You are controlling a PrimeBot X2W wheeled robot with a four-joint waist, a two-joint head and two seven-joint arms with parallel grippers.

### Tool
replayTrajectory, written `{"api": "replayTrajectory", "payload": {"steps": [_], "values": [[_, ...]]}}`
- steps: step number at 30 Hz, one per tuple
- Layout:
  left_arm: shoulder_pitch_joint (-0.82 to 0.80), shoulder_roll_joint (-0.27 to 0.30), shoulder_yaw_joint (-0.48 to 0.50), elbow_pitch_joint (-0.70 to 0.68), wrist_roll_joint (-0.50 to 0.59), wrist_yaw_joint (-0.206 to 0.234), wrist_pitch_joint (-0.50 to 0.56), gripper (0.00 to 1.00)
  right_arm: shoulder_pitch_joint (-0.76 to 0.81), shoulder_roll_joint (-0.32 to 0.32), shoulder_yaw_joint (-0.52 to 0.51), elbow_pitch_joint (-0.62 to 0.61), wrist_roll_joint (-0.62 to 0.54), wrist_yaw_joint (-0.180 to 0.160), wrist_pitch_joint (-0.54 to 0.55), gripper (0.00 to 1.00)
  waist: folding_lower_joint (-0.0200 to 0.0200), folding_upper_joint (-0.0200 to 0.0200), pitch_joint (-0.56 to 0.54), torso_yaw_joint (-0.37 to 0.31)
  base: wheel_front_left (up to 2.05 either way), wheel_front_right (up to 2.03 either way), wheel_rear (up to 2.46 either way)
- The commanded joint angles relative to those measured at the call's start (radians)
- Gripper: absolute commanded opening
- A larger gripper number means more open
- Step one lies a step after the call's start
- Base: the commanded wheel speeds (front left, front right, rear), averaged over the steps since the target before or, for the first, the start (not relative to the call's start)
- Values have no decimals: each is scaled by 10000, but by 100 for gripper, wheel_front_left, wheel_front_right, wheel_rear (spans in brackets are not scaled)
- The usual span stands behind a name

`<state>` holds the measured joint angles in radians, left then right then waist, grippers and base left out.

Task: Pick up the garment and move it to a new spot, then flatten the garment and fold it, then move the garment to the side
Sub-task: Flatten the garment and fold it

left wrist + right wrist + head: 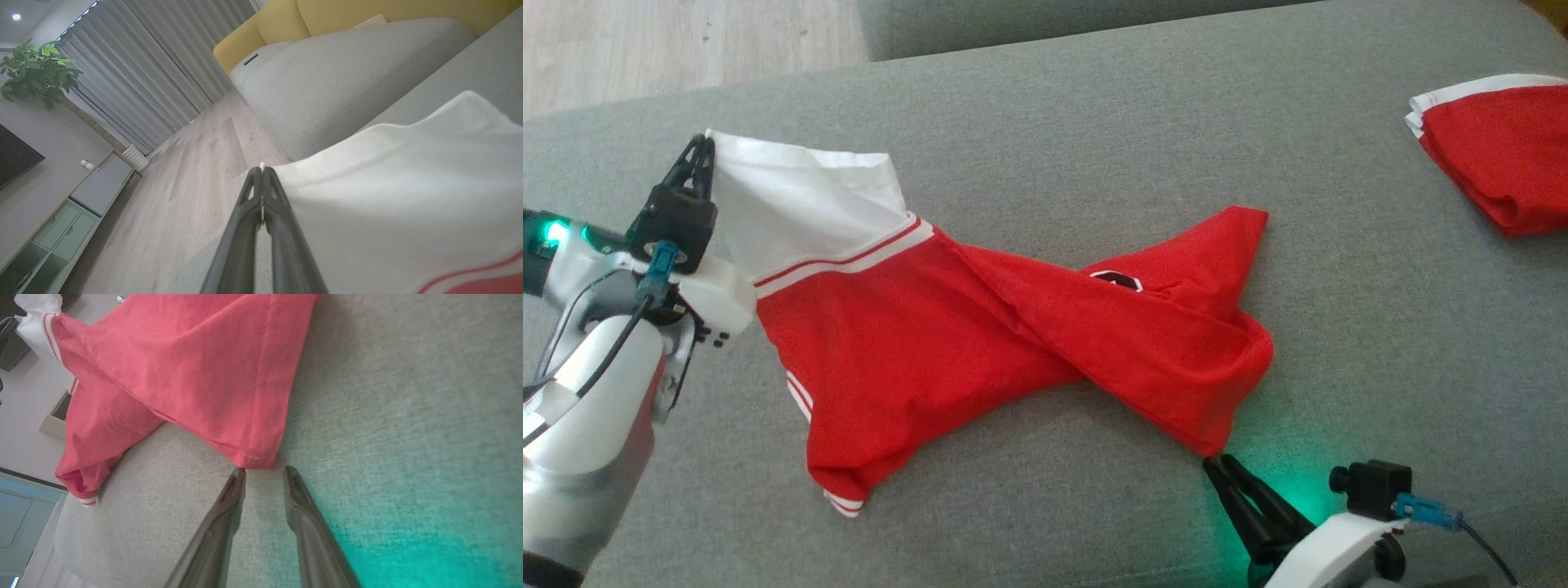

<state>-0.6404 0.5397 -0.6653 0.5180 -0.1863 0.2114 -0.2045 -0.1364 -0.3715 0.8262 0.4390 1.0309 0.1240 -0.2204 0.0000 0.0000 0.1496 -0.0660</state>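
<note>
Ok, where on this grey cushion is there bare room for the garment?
Bare cushion runs along the far side, and widest between the garment and the folded red cloth at right. Also the near strip below the hem. Crowded at both ends: left gripper clamps the white edge, right gripper sits at the red corner.

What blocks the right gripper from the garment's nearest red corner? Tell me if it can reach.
Probably yes: nothing blocks it. The right gripper, jaws apart, sits short of the red corner of the garment, only cushion between.
</note>
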Motion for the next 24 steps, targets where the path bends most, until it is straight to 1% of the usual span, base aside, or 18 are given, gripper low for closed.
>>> {"api": "replayTrajectory", "payload": {"steps": [1,2,3,4,5,6,8,9,10,11,15,16,17,18,19,22,24], "values": [[-565,556,496,-265,34,101,-21,0,-205,-252,184,-270,80,67,-183,39,0,0,-18,-20,0,0,0],[-549,575,494,-266,28,119,-23,0,-225,-300,240,-321,121,67,-219,38,0,0,-37,-35,0,0,0],[-531,588,493,-267,18,134,-26,0,-244,-347,283,-357,143,67,-253,33,0,0,-55,-48,0,0,0],[-513,599,491,-269,6,148,-28,0,-266,-388,329,-388,151,67,-282,31,0,0,-71,-58,0,0,0],[-495,611,491,-268,-9,158,-31,0,-283,-417,364,-403,177,67,-304,29,0,0,-86,-68,0,0,0],[-478,623,489,-266,-24,166,-32,0,-304,-443,389,-396,192,67,-323,31,0,0,-100,-79,0,0,0],[-460,651,485,-275,-51,172,-34,0,-372,-470,437,-329,192,67,-350,44,0,0,-105,-88,0,0,0],[-458,665,480,-284,-61,170,-36,0,-413,-463,457,-277,201,67,-360,62,0,0,-105,-83,0,0,0],[-461,677,475,-294,-73,165,-36,0,-457,-449,474,-218,212,67,-369,94,0,0,-100,-74,0,0,0],[-468,688,471,-307,-85,158,-37,0,-512,-423,489,-148,219,67,-377,100,0,0,-93,-62,0,0,0],[-515,730,442,-359,-118,127,-25,0,-830,-180,610,170,263,67,-395,100,0,0,-37,-2,0,0,0],[-529,729,426,-365,-121,120,-16,0,-912,-115,690,257,296,67,-397,93,0,0,-28,18,0,0,0],[-547,721,407,-369,-122,111,-10,0,-985,-57,795,344,349,67,-397,61,0,0,-24,39,0,0,0],[-562,713,386,-370,-122,102,-7,0,-1054,-14,921,399,414,67,-397,44,0,0,-25,56,0,0,0],[-574,703,364,-364,-121,96,-7,0,-1109,6,1047,458,506,67,-372,0,0,0,-35,71,0,0,0],[-563,696,336,-332,-140,114,-39,0,-1226,-61,1329,515,712,67,-365,0,0,0,-134,60,0,0,0],[-501,717,356,-327,-189,141,-97,0,-1270,-223,1320,427,731,67,-386,0,0,0,-250,1,0,0,0]]}}
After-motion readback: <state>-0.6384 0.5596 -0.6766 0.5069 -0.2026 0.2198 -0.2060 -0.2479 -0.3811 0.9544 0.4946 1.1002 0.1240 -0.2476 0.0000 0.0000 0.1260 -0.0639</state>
